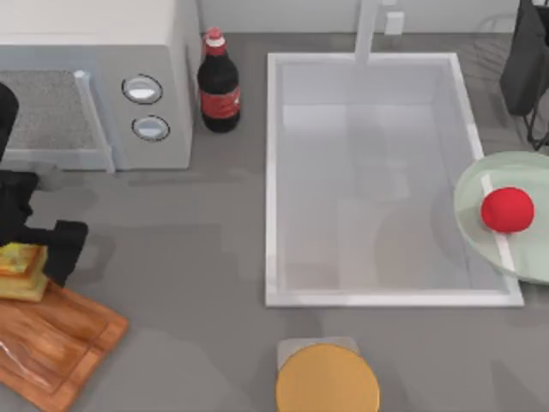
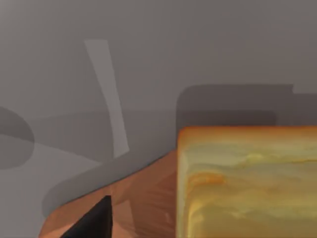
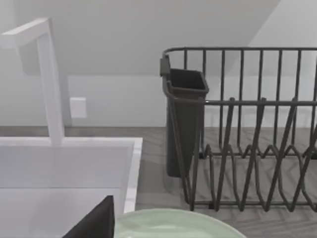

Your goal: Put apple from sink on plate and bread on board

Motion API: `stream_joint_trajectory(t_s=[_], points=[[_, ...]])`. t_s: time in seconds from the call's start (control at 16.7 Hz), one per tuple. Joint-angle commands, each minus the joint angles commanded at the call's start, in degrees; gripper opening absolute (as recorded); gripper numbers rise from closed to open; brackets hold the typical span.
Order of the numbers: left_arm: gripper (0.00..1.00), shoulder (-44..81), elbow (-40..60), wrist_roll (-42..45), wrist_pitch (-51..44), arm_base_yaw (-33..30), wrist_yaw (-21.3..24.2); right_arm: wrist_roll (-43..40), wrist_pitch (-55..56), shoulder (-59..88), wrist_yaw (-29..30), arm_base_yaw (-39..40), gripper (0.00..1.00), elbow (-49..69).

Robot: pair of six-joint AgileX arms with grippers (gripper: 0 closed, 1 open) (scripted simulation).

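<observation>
The bread (image 1: 21,271) (image 2: 247,183), a golden block with an orange-brown crust, lies at the far left corner of the wooden board (image 1: 56,348) (image 2: 143,198). My left gripper (image 1: 39,253) stands over it, open; one dark fingertip (image 2: 96,220) shows a gap of board between itself and the bread. The red apple (image 1: 507,210) rests on the pale green plate (image 1: 480,184) (image 3: 173,223), which overlaps the right rim of the sink (image 1: 271,172) (image 3: 69,148). My right gripper (image 1: 525,69) is parked at the far right, open, one fingertip (image 3: 96,220) above the plate's edge.
A microwave (image 1: 94,77) stands at the back left with a cola bottle (image 1: 219,81) beside it. An orange-yellow disc (image 1: 327,378) sits at the front, below the sink. A dark dish rack (image 3: 247,134) with a cup holder stands behind the plate.
</observation>
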Motion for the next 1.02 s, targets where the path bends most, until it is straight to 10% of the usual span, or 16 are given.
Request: stream_joint_trajectory(t_s=[0.12, 0.9, 1.02], points=[[1.0, 0.0, 0.0, 0.0, 0.0, 0.0, 0.0, 0.0, 0.0, 0.0, 0.0, 0.0, 1.0, 0.0], [0.02, 0.0, 0.0, 0.0, 0.0, 0.0, 0.0, 0.0, 0.0, 0.0, 0.0, 0.0, 1.0, 0.0], [0.0, 0.0, 0.0, 0.0, 0.0, 0.0, 0.0, 0.0, 0.0, 0.0, 0.0, 0.0, 1.0, 0.0]])
